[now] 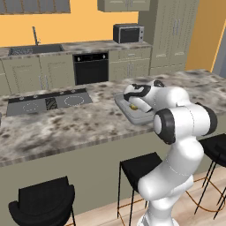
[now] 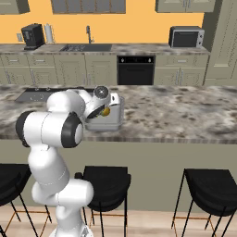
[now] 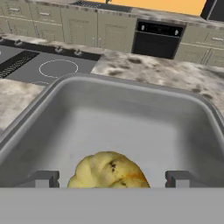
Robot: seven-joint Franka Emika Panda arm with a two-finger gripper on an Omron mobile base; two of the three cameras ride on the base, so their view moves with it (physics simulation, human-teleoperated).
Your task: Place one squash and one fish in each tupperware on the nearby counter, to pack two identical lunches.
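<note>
Tool spread wide, yellow squash between tips, inside tupperware

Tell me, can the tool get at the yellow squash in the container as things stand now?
Probably yes. The tool stands open right over the yellow squash, which lies in the grey container, and nothing sits between its fingertips and the squash.

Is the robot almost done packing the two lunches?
Not nearly. The yellow squash already lies in a grey tupperware on the counter. The hand hangs open right above it, holding nothing. No fish is seen in that box, so fish and the second lunch look left to do.
</note>
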